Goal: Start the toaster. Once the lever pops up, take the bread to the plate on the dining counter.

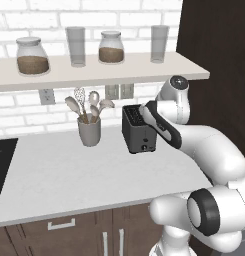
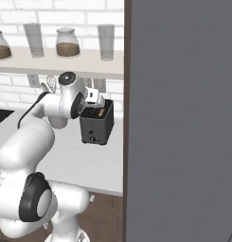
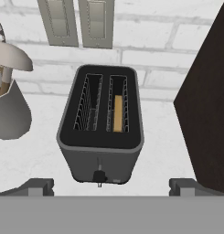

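Observation:
The dark toaster (image 1: 139, 132) (image 2: 96, 126) stands on the wall counter under the shelf. From above, the hand view takes in the toaster (image 3: 100, 137) with its two slots. The tan bread (image 3: 118, 114) sits low in the right slot, and a small lever knob (image 3: 99, 176) sticks out low on the front. My gripper (image 3: 112, 186) (image 2: 94, 105) hovers just above the toaster, open, its fingertips (image 3: 38, 185) spread wide with nothing between them. The plate and the dining counter are out of view.
A grey utensil crock (image 1: 89, 131) (image 3: 8, 114) stands left of the toaster. A dark tall cabinet side (image 1: 214, 50) (image 3: 209, 105) rises close on its right. Overhead is a shelf (image 1: 94, 72) with jars and glasses. Wall outlets (image 3: 79, 23) sit behind the toaster. A black cooktop (image 1: 1, 165) lies far left.

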### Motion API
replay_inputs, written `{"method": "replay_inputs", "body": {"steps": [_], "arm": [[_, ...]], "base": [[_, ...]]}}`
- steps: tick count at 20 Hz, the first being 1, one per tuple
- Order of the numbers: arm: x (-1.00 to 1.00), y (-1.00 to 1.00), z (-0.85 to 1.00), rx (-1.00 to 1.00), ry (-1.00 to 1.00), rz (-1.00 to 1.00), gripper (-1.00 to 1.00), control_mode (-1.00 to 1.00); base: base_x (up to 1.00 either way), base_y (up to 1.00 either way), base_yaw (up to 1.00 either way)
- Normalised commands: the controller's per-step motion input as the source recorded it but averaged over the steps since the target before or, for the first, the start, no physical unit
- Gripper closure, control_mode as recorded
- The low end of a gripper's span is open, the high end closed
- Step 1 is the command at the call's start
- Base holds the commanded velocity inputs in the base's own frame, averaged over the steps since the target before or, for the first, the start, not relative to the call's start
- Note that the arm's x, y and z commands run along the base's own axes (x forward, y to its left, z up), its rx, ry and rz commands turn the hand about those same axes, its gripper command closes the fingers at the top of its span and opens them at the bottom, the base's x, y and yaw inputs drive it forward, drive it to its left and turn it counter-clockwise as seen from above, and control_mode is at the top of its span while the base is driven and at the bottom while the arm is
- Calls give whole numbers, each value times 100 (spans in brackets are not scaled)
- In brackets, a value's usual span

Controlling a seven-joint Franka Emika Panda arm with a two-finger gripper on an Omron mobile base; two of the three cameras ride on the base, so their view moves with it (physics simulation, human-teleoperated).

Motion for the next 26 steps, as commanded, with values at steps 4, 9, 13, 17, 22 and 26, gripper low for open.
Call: {"method": "replay_inputs", "body": {"steps": [4, 9, 13, 17, 22, 26], "arm": [[0, 0, 0, 0, 0, 0, -100, -100], [0, 0, 0, 0, 0, 0, -100, -100], [0, 0, 0, 0, 0, 0, -100, -100], [0, 0, 0, 0, 0, 0, -100, -100], [0, 0, 0, 0, 0, 0, -100, -100], [0, 0, 0, 0, 0, 0, -100, -100]], "base": [[0, 0, 0], [0, 0, 0], [0, 0, 0], [0, 0, 0], [0, 0, 0], [0, 0, 0]]}}
